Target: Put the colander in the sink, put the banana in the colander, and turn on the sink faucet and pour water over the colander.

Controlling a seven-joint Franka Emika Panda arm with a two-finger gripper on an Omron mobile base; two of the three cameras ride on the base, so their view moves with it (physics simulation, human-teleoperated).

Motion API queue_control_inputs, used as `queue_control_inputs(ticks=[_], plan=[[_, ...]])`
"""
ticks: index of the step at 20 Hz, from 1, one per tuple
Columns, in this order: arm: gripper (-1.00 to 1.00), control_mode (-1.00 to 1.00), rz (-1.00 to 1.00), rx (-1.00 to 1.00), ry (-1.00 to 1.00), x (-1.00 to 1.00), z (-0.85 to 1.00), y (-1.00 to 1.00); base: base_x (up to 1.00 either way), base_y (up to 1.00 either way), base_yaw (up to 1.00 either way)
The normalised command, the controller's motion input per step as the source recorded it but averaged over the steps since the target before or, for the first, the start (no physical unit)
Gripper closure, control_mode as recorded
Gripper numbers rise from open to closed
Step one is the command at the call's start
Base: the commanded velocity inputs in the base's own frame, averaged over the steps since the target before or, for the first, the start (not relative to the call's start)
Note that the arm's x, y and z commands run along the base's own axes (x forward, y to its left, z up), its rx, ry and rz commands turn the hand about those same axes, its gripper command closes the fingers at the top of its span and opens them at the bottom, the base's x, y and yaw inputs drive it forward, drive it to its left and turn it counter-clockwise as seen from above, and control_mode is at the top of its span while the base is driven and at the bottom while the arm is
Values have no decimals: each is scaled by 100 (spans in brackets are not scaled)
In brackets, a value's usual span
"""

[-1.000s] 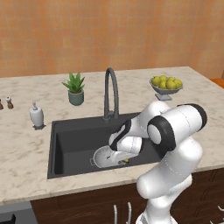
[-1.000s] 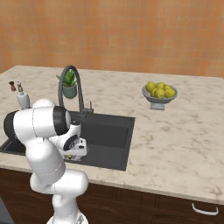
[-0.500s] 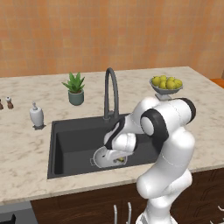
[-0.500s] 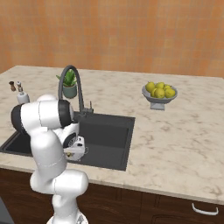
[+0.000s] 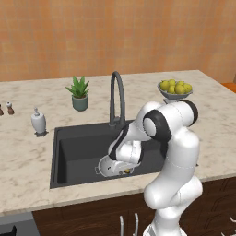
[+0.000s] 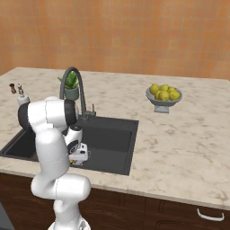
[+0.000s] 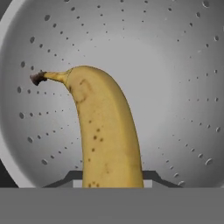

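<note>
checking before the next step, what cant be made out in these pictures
- Banana's lower end: cut off at the bottom of the hand view.
- Colander: in the left base view the arm hides most of it.
- Sink drain: hidden by the arm in the right base view.

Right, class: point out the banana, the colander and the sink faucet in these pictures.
banana (image 7: 105, 131), hand view, middle of its yellow body.
colander (image 7: 175, 87), hand view, perforated inner wall beside the banana.
sink faucet (image 5: 120, 92), left base view, arched spout's upright part above the sink.
</note>
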Motion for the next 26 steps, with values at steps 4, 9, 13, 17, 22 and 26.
queue_control_inputs(ticks=[4,9,13,17,22,26], plan=[[100,-100,0,0,0,21,0,0,0,0,0],[100,-100,0,0,0,27,0,0,0,0,0],[100,-100,0,0,0,26,-2,0,0,0,0],[100,-100,0,0,0,21,-19,0,0,0,0],[100,-100,0,0,0,18,-23,0,0,0,0],[100,-100,0,0,0,15,-18,0,0,0,0]])
